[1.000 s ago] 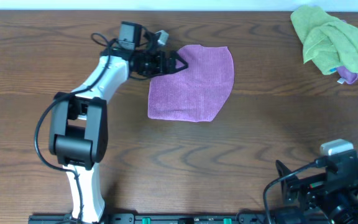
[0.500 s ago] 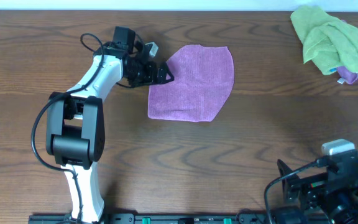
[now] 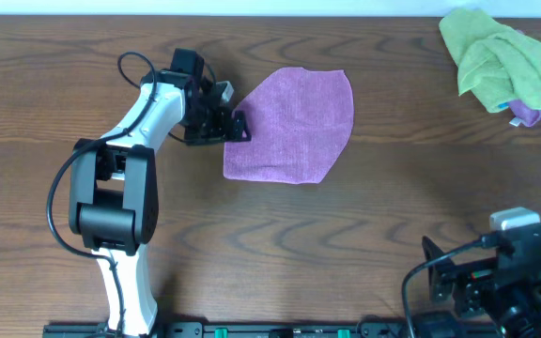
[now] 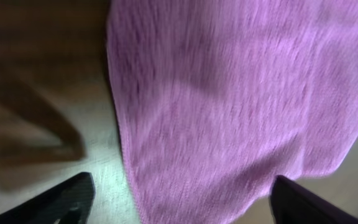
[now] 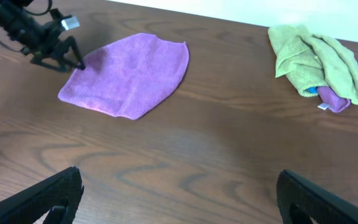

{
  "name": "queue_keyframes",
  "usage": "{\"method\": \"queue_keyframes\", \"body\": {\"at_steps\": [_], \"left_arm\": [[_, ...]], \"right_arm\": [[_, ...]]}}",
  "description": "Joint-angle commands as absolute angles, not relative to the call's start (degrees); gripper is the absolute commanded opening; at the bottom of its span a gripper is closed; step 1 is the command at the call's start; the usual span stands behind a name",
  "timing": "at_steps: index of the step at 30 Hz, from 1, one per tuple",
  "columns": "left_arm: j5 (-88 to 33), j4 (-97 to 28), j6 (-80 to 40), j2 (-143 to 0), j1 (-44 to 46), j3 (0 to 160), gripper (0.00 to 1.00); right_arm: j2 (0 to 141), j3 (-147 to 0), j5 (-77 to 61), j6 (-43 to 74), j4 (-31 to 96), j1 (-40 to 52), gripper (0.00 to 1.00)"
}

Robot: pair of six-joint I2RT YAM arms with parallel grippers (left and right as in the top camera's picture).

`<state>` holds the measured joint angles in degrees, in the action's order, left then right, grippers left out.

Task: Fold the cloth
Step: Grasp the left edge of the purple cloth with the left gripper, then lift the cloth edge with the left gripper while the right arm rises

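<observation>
Left pincer [image 3: 237,127] has drawn back from the cloth's [image 3: 289,122] far-left corner to its left edge, jaws spread, empty; right pincer [image 5: 180,196] spread, idle. Cloth lies on the desk [image 3: 393,207] — soft, light, limp — best pinched at a corner.

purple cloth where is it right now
Overhead view: the purple cloth lies flat at upper centre, left gripper at its left edge, green cloth far to its right.

I count one flat purple microfibre cloth [image 3: 294,127], one crumpled lime-green cloth [image 3: 496,58], one brown wooden table [image 3: 346,244], and two black pincers: my left pincer [image 3: 239,125] and my right pincer [image 5: 179,186].
</observation>
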<state>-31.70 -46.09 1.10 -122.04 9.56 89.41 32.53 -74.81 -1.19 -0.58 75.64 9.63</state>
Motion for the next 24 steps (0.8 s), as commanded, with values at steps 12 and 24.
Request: {"method": "queue_keyframes", "body": {"at_steps": [12,24], "left_arm": [[-33.32,-56.51,7.16,-121.71,8.97,89.1,0.86],[-37.6,-50.63,5.91,-121.71,9.17,81.73,0.84]], "right_arm": [[33.76,-74.19,5.87,0.1,74.76,9.02,0.99],[33.76,-74.19,5.87,-0.49,74.02,9.02,0.99]]}}
